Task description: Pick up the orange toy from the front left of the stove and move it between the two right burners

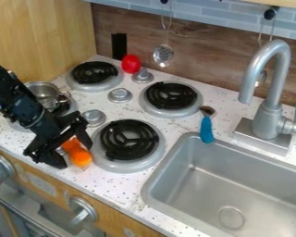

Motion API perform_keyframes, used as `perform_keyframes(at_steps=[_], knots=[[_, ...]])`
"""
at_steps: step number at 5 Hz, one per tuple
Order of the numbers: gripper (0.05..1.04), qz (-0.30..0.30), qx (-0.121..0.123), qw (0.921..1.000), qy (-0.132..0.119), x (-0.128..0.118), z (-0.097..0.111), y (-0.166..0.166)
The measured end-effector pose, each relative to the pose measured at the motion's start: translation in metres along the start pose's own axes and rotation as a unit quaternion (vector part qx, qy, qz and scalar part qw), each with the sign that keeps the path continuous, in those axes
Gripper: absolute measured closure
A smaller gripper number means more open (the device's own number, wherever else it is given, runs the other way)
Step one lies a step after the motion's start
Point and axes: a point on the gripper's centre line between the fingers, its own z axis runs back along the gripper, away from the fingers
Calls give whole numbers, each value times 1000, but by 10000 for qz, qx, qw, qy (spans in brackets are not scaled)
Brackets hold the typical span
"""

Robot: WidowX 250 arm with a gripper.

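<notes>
Orange thing (82,158) partly behind gripper (76,155), exact shape unclear. Pot (43,90) and near-left burner (67,108) partly covered by arm (13,95), which left edge cuts off. Sink (149,186) cropped right and near. Right-hand hanging utensil (262,77) mostly behind faucet (271,113).

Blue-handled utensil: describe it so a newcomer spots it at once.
Start at the metal sink and find its corner between the faucet and the black-coiled burner behind it. The blue-handled utensil lies there, brownish head toward the wall. Its bright blue handle sets it apart from the grey faucet and black coil.
</notes>
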Motion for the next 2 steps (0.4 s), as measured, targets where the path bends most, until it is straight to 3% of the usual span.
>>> perform_keyframes(at_steps=[1,2], knots=[[401,19,16,9999,-105,-2,-2,3],[620,-119,31,9997,-196,-8,11,-6]])
